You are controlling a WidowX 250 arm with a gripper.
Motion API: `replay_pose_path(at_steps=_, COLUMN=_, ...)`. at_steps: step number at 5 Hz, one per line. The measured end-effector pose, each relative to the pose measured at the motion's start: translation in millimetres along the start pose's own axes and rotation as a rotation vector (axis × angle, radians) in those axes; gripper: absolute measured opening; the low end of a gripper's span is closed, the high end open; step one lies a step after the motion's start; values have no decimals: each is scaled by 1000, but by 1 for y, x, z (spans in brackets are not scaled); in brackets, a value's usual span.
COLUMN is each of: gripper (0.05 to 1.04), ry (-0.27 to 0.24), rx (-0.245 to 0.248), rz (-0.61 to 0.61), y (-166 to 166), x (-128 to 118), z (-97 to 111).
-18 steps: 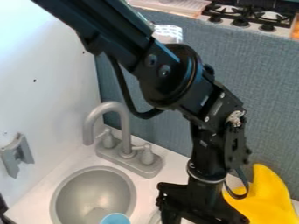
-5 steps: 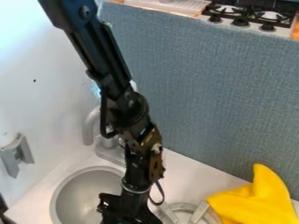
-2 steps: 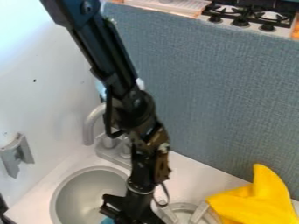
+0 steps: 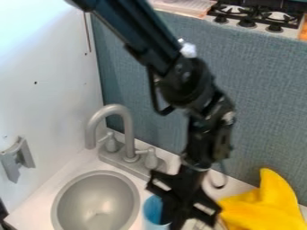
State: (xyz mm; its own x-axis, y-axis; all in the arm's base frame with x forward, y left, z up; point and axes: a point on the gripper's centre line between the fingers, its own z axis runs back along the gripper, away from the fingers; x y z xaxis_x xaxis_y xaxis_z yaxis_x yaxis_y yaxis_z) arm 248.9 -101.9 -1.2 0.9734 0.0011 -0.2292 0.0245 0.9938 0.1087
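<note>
- Tool, one: to the right of the sink in view, where a moment ago it hung over the sink's near right edge.
- Cup, one, blue: beside the sink's right rim, against the tool; earlier it showed at the sink's near edge, lower in view.
- Grip: narrowed on the cup, judging by how the two shift together (the lower part of the hold is cut off by the view's edge).
- Arm, black: swung rightward, uncovering the faucet.
- Yellow item, one: unmoved, on the surface right of the tool.
- Standing of the work: probably mid-carry, the cup taken from the sink side and not yet released.
</note>
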Motion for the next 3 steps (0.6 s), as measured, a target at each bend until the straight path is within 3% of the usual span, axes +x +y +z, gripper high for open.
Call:
replay_pose_path(at_steps=1, gripper=97, ry=-74, rx=-16, rz=-61, y=-22, x=17, z=18)
replay_pose_path(at_steps=3, gripper=97, ry=-49, rx=-27, rz=-122, y=-36, x=39, z=-15)
